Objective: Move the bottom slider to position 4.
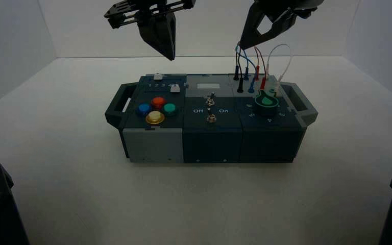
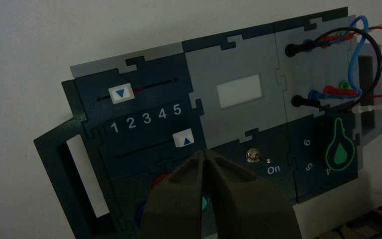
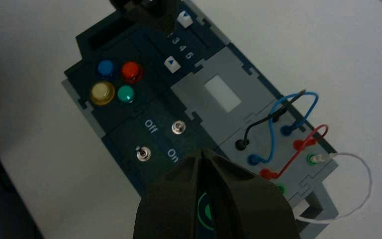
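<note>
The bottom slider [image 2: 183, 139] is a small white cap with a blue triangle, and it sits just under the printed 5 of the row 1 2 3 4 5. Position 4 [image 2: 162, 113] is one digit to its side. The twin cap [image 2: 120, 93] on the other track lies at 2. In the high view the bottom slider [image 1: 174, 88] lies behind the red button. My left gripper [image 1: 170, 55] hangs shut in the air above the slider panel, its tips [image 2: 204, 152] apart from the cap. My right gripper [image 1: 242, 45] hovers shut above the wire end [image 3: 199, 152].
Blue, red, green and yellow push buttons [image 1: 155, 108] sit in front of the sliders. Two metal toggles [image 1: 211, 107] stand between Off and On. A green knob [image 1: 267, 101] and looped wires [image 1: 255, 66] occupy the right end. Handles [image 1: 116, 104] jut from both ends of the box.
</note>
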Robot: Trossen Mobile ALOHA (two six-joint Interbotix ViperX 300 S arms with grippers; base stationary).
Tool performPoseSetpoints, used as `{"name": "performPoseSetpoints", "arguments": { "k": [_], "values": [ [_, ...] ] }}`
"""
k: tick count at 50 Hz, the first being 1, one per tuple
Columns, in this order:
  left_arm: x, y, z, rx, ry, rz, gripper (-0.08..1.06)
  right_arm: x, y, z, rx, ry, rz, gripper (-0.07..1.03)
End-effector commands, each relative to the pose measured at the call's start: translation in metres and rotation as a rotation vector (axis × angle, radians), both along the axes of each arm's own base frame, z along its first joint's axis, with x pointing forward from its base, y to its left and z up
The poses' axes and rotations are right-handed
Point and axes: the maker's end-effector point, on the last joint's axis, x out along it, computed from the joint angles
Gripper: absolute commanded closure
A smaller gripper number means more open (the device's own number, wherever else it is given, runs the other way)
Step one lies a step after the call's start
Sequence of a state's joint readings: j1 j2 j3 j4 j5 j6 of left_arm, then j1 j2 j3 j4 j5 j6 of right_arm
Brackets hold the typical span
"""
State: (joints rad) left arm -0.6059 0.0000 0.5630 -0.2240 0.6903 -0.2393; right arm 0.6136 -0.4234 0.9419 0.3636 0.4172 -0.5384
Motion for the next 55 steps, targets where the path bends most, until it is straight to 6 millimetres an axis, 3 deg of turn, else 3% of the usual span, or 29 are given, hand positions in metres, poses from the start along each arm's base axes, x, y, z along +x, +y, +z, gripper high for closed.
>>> {"name": "performPoseSetpoints", "arguments": {
  "k": [1,23,42,55],
  "values": [
    [0.006,-0.007,0.018,-0.029,-0.044,-0.007,1.01,0.004,0.004,0.007,0.021,-0.025,-0.007,0.98],
    [0.0,-0.007,0.012,-0.036,-0.013,0.004,1.01,0.006,0.003,0.002,0.02,-0.028,-0.018,0.98],
    [-0.012,-0.022,-0.008,-0.033,0.045,-0.014,1.01,0.006,0.003,0.005,0.025,-0.037,-0.018,0.98],
    [-0.006,-0.024,-0.023,-0.027,0.033,-0.005,1.01,0.005,0.003,0.006,0.027,-0.038,-0.016,0.98]
  ]
}}
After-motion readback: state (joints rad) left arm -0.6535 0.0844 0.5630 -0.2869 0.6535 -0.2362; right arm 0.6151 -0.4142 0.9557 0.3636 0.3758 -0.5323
